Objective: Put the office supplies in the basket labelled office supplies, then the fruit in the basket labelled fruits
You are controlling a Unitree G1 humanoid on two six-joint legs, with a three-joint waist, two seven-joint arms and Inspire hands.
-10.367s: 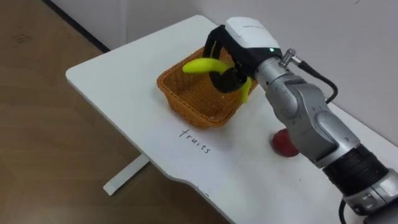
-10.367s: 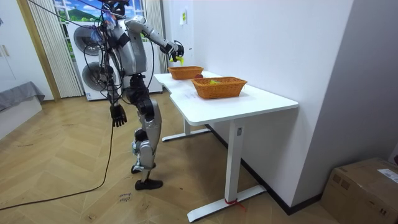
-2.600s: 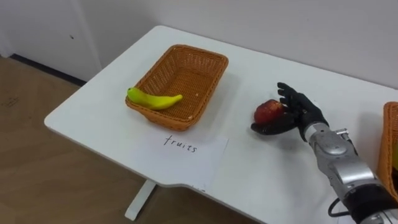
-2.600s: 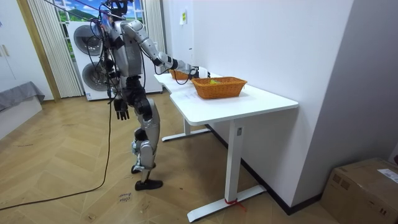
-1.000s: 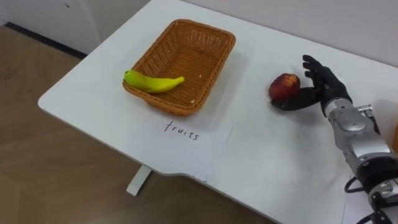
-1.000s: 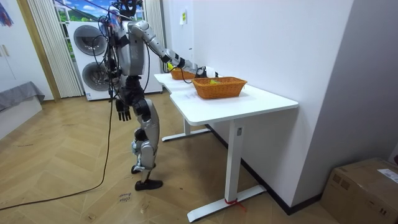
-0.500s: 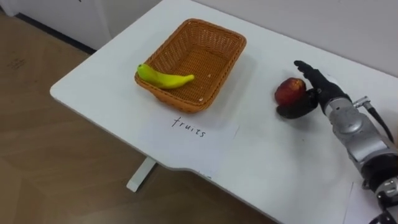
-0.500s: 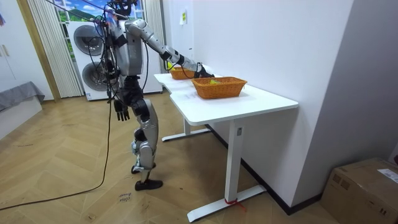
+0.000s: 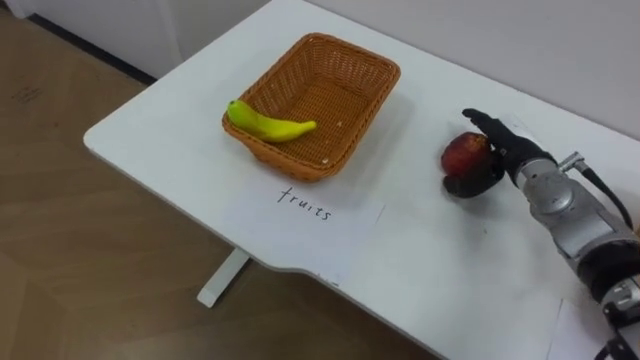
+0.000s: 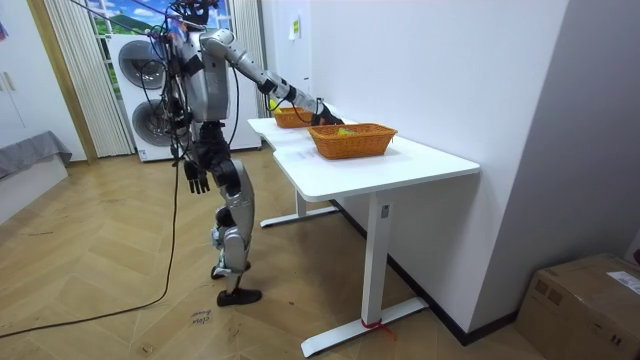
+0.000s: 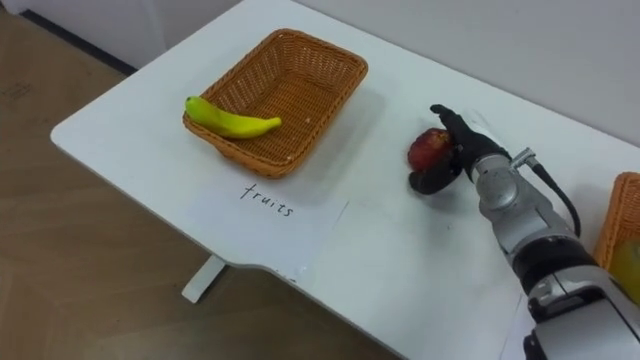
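Note:
A red apple lies on the white table, to the right of a wicker basket. My right hand is against the apple's right side, open, with straight fingers reaching over its far side and the thumb low in front of it. A yellow banana lies across the basket's near left rim. In front of the basket is a paper label with handwriting. My left hand hangs relaxed at my side in the room view, where I stand at the table's long side.
A second wicker basket shows at the right edge, and stands nearer the camera in the room view. The table's near edge runs just below the label. A wall lies behind the table, and wooden floor to the left.
My right hand has closed in on the apple's right side, its fingers now reaching over the far side. The apple has kept its place, and the banana has gone from my right hand into the basket; the camera has shifted a little.

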